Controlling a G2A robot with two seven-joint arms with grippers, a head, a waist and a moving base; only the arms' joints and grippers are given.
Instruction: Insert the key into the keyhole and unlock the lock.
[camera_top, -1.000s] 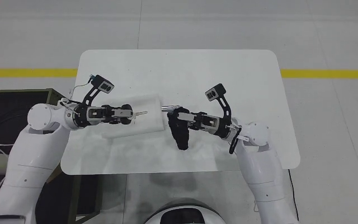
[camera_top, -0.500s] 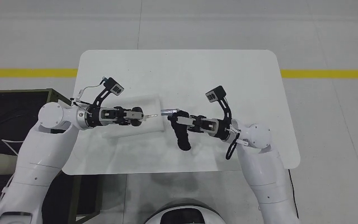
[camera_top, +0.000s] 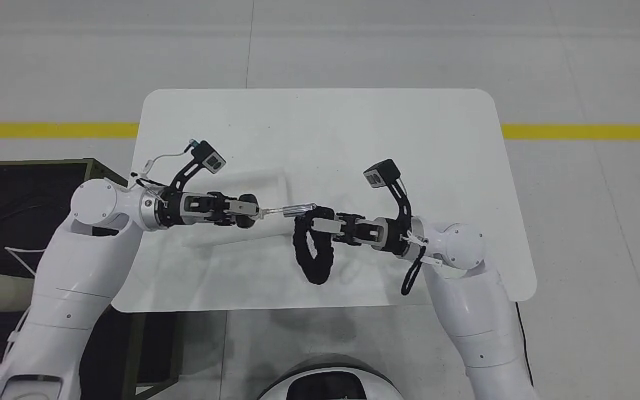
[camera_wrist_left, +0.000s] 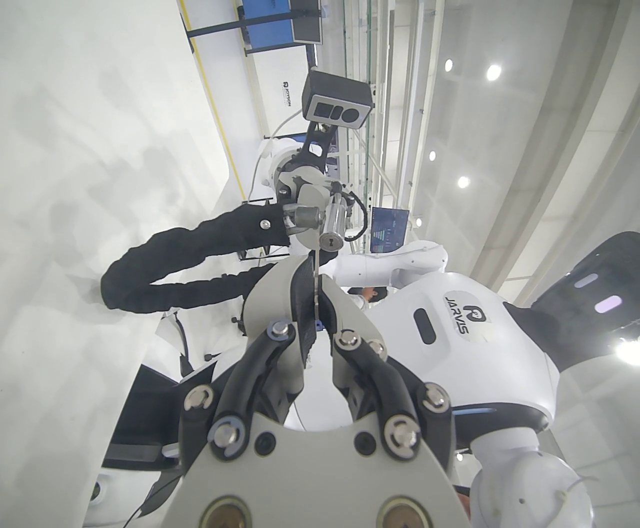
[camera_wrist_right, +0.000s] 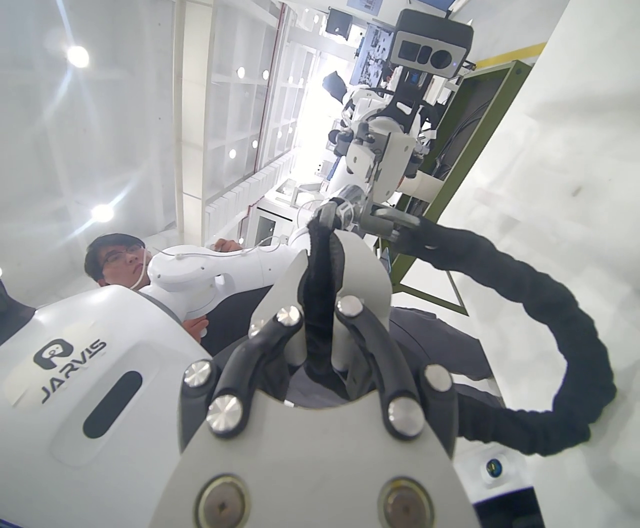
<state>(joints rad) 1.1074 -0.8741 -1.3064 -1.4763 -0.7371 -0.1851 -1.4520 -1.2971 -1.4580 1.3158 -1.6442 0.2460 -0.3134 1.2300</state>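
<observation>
**Left tool.** The left tool (camera_wrist_left: 316, 286) is closed to a narrow gap and clamps the key (camera_wrist_left: 316, 265) by its flat head. The blade projects straight out past the fingertips. In the top view the left tool (camera_top: 250, 210) is above the left half of the surface (camera_top: 400, 130), and the key (camera_top: 280, 211) points toward the opposite arm.

**Right tool.** The right tool (camera_wrist_right: 322, 262) is closed on the black sleeved cable (camera_wrist_right: 575, 345) of the lock (camera_wrist_right: 350, 210), gripping it just behind the metal body. In the top view the right tool (camera_top: 327, 220) is near the middle of the surface and faces the left tool.

**Lock.** The lock (camera_wrist_left: 320, 220) is held in the air between the two tools. Its silver lock cylinder (camera_wrist_left: 331, 225) is turned with its end face toward the left tool, and the keyhole (camera_wrist_left: 331, 244) shows as a slot in that face. The key tip is just beside the cylinder end, offset to one side of the slot.

**Cable.** The cable (camera_top: 315, 255) forms a closed loop hanging from the lock body toward the robot's side of the surface. Contact between the loop and the surface cannot be determined.

**Surroundings.** The surface is white with rounded corners. A yellow floor line (camera_top: 60, 130) runs behind it.
</observation>
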